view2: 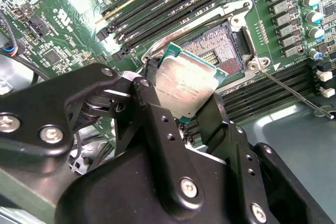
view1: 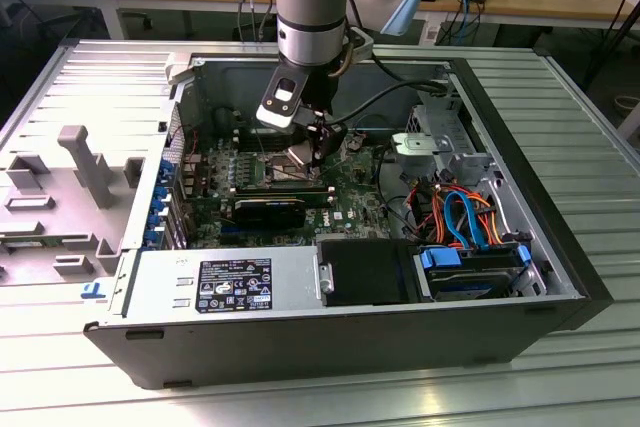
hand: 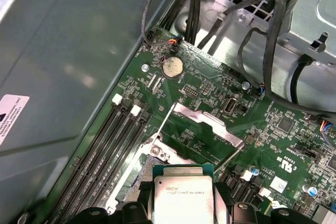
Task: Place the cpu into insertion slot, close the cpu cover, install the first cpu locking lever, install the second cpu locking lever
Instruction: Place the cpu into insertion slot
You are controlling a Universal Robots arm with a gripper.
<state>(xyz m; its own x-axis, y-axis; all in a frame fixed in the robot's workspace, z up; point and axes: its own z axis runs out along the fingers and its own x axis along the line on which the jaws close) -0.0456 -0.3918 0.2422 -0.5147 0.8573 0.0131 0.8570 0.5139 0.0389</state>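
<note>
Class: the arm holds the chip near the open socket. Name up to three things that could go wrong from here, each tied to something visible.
1. The cpu looks tilted in the tool relative to the insertion slot; it may land crooked and damage contacts.
2. The tool grips only its edges, so it might slip.
3. The raised cpu cover stands close by; the tool could clip it.
</note>
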